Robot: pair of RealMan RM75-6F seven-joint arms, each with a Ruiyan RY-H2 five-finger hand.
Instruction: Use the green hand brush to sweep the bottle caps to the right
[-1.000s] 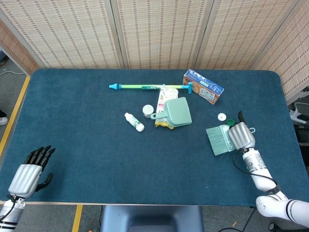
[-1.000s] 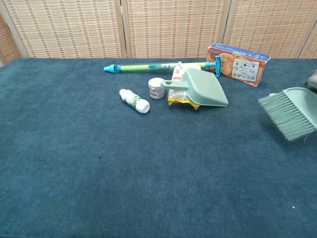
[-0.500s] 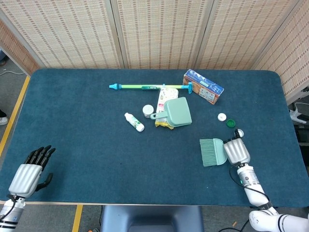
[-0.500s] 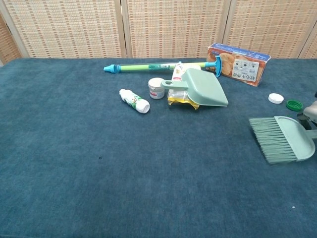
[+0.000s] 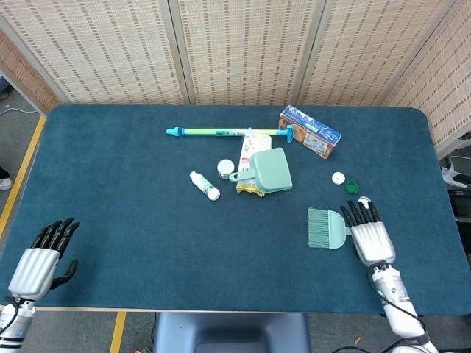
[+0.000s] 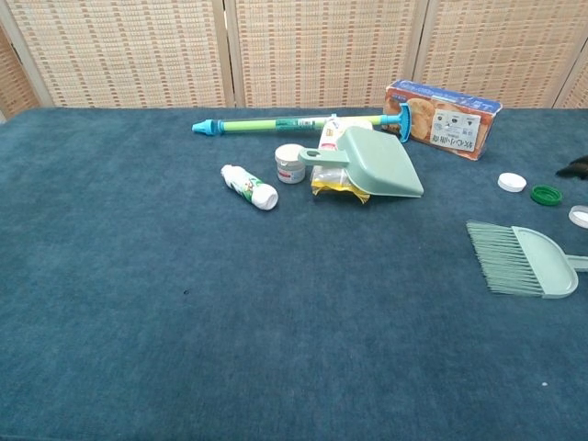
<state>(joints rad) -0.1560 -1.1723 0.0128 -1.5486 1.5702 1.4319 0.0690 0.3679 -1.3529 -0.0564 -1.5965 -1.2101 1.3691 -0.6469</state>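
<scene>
Right hand point(image 5: 370, 234) had released the brush point(image 5: 324, 227), fingers now spread, empty; brush lay flat left of it. Caps point(image 5: 349, 187) sat just beyond. Left hand point(image 5: 38, 259) open, idle. Sweep looked finished.

We see a table point(image 5: 132, 220) covered in dark blue cloth. Near its right edge lie the green hand brush point(image 5: 325, 228) and three bottle caps: white point(image 5: 338, 177), green point(image 5: 352, 187), white point(image 5: 363, 201). Toward the far edge lie a dustpan point(image 5: 268, 170), small bottle point(image 5: 204, 185), jar point(image 5: 225, 168), long green stick point(image 5: 228, 132) and carton point(image 5: 310, 132).
</scene>
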